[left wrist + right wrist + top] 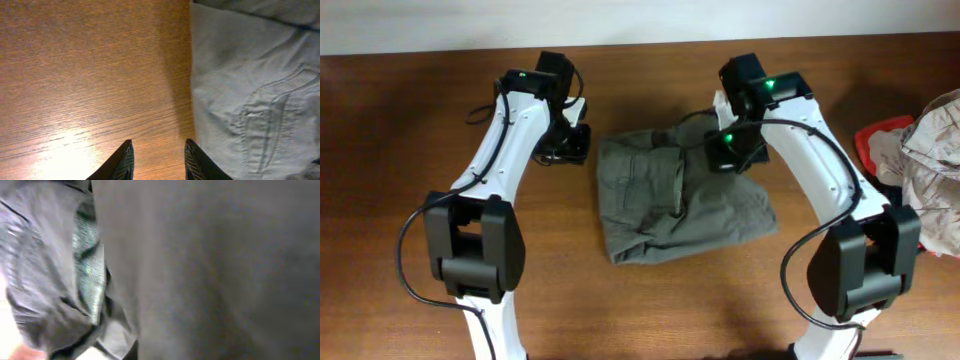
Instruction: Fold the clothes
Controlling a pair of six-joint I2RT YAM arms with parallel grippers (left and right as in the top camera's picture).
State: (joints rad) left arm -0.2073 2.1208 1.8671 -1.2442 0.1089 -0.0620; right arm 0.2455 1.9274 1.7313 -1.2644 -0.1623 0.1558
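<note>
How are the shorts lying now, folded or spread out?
Partly folded: the shorts lie doubled into a wrinkled block, one layer lapped over another, edges uneven.

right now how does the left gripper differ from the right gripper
The left gripper has its jaws apart with nothing between them; the right gripper is shut, apparently pinching the shorts. The left gripper hangs over bare table beside the shorts' edge; the right gripper is over the shorts themselves, cloth filling its wrist view. Both are raised, near the shorts' upper edge in the overhead view.
</note>
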